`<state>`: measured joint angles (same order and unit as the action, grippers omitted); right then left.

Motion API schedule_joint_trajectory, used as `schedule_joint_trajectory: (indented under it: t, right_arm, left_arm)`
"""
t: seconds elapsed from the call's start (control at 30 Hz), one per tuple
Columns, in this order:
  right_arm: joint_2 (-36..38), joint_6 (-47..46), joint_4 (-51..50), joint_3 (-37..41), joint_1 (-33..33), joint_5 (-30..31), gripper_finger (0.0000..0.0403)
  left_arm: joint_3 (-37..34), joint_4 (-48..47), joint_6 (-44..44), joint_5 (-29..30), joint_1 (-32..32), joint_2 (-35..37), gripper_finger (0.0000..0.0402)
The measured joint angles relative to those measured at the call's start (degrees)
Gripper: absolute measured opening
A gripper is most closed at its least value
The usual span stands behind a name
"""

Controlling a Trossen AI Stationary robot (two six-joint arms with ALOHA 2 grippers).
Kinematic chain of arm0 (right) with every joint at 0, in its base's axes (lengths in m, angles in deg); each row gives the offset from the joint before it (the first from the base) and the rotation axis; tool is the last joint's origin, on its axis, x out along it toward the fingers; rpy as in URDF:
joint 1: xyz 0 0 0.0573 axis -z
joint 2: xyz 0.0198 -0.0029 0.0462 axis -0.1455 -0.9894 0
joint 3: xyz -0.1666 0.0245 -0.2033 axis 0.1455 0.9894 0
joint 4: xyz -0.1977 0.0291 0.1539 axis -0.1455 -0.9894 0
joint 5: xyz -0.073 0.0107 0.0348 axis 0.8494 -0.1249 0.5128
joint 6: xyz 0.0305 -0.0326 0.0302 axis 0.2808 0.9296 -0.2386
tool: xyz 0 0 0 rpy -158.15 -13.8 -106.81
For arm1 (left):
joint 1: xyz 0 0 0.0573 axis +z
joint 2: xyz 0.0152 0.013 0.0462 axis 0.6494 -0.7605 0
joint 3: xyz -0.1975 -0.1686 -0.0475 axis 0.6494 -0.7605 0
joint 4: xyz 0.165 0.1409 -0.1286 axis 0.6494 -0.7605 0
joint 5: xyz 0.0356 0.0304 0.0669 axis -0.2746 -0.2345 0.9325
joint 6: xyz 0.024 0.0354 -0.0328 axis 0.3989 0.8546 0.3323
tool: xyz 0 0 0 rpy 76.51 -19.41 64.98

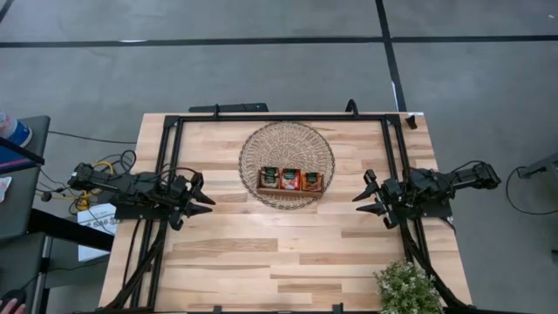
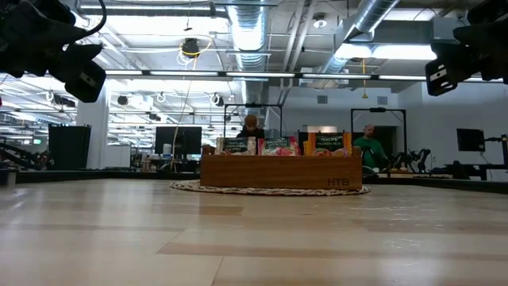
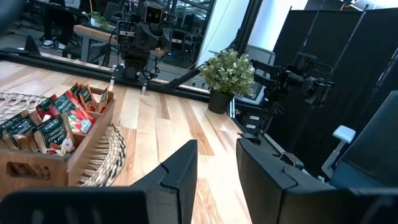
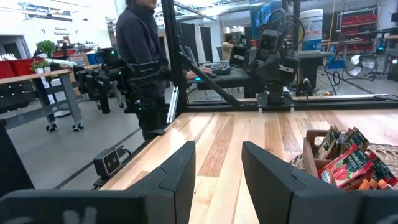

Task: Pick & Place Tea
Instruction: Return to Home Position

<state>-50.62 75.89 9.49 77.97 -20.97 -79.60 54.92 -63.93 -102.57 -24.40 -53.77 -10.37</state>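
Both arms matte black, blocky jointed links. On the left arm (image 1: 131, 186), black cables and a yellow wire (image 1: 103, 166) bunched at the rear. On the right arm (image 1: 436, 185), a thin black cable loop (image 1: 478, 166) over the back. The left hand (image 1: 206, 194) and right hand (image 1: 359, 194) each have two flat, angular dark fingers (image 3: 177, 174), bevelled tips, pointed in outline from above.

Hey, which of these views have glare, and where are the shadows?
Low view: ceiling lights glare overhead, the wooden tray looks dimmer. High view: even light, no hard shadows on the table, left pincer and right pincer open at its sides.
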Motion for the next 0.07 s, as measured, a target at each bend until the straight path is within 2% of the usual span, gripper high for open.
schedule_joint_trajectory:
  t: [0.07]
  right_arm:
    - [0.0, 0.0, 0.0, 0.0, 0.0, 0.0, 0.0123]
  left_arm:
    - [0.0, 0.0, 0.0, 0.0, 0.0, 0.0, 0.0103]
